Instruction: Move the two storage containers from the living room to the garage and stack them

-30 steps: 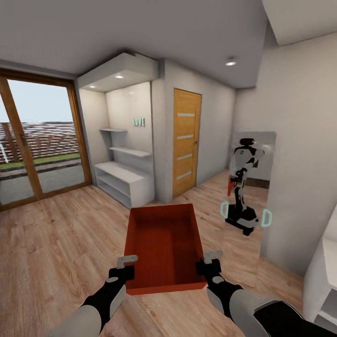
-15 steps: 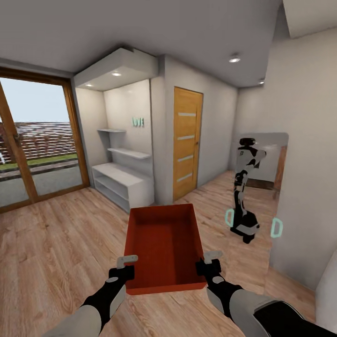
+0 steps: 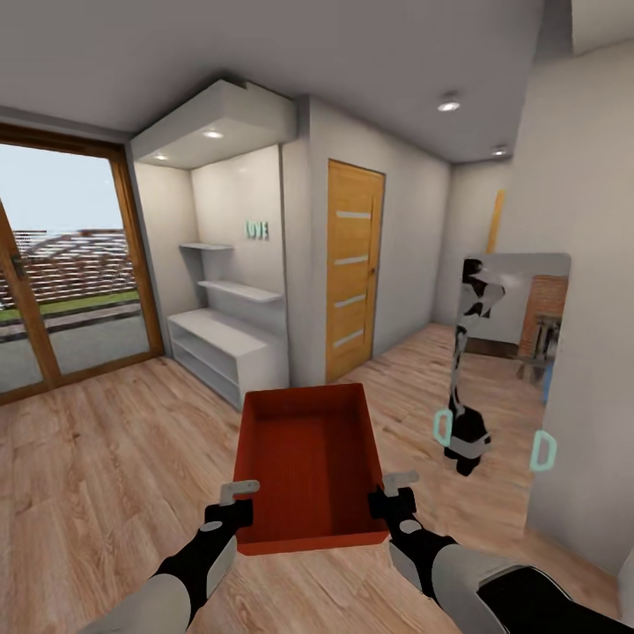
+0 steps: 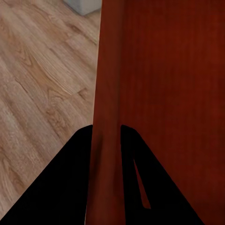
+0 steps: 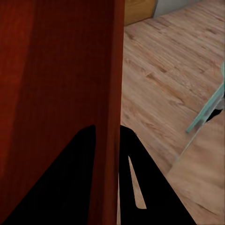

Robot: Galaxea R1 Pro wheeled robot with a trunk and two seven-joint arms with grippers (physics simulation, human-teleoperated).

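Red-orange storage container (image 3: 308,467) hangs between my arms above the wood-plank floor (image 3: 106,458). My left claw (image 3: 236,500) pinches its left wall. My right claw (image 3: 394,493) clamps the right wall.

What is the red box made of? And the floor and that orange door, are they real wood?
The red box looks like matte plastic: one even red-orange colour, thin straight walls, hardly any shine, though painted wood or metal can't be ruled out. The floor looks like light wood planks with visible grain and a soft gloss; it could be laminate. The door looks like orange-brown wood with pale strips, maybe frosted glass.
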